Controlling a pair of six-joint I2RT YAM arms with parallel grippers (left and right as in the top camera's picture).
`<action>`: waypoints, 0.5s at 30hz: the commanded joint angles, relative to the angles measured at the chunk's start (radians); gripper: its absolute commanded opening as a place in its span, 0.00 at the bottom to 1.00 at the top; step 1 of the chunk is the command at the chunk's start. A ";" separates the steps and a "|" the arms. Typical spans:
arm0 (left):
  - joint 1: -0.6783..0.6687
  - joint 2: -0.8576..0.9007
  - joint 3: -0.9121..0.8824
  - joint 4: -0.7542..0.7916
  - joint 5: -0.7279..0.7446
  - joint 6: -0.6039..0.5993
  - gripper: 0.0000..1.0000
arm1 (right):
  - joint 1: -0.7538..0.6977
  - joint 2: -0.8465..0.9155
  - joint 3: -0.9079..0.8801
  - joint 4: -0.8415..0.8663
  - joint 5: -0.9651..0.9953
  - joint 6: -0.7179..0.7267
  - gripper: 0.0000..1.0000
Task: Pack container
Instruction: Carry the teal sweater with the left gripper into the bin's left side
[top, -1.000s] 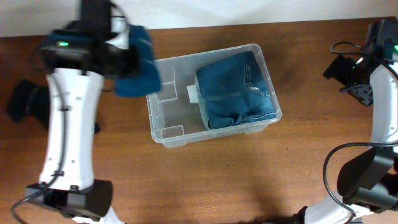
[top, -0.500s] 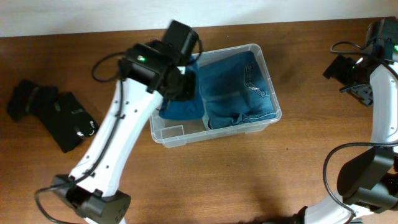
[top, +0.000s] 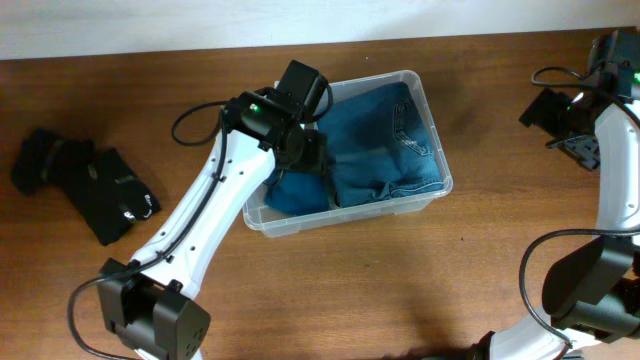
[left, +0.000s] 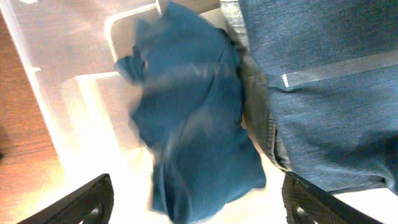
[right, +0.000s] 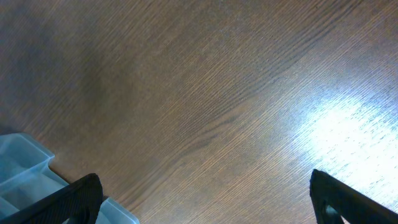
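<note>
Left jaws first: spread wide, released, nothing pinched between them. They hang directly over a blue garment (left: 193, 124) lying crumpled in the container (top: 428, 112). The cloth looks soft and smeared in the wrist view, so its exact folds are hard to read. It fills the near-left half of the bin, and its edge touches the folded jeans (left: 323, 112) that take up the other half.

My call on the step in hand is dropping this garment in and getting clear. Doing it well means a straight lift up, with the jaws kept apart so no fold catches a fingertip and rides out with it. The left arm (top: 200, 230) also needs to clear the rolled rim without nudging the bin. It is worth checking that nothing drapes over the wall; from overhead the blue cloth seems inside.

The right jaws are equally wide apart, with only bare wooden counter (right: 205, 106) between them. A corner of the container peeks in at the lower left of that wrist view. That arm sits well apart, at the far right edge.

The count is one container at centre counter, one pair of jeans and one blue garment, both inside. Out on the left lie two black pieces (top: 85, 180), touching each other, probably next in line.
</note>
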 joint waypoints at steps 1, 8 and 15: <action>0.030 -0.029 0.067 -0.032 -0.016 0.059 0.96 | -0.001 0.002 0.003 0.000 0.009 0.008 0.99; 0.163 -0.056 0.226 -0.161 -0.017 0.061 0.97 | -0.001 0.002 0.003 0.000 0.009 0.008 0.99; 0.463 -0.084 0.223 -0.246 -0.013 -0.003 0.99 | -0.001 0.002 0.003 0.000 0.008 0.008 0.98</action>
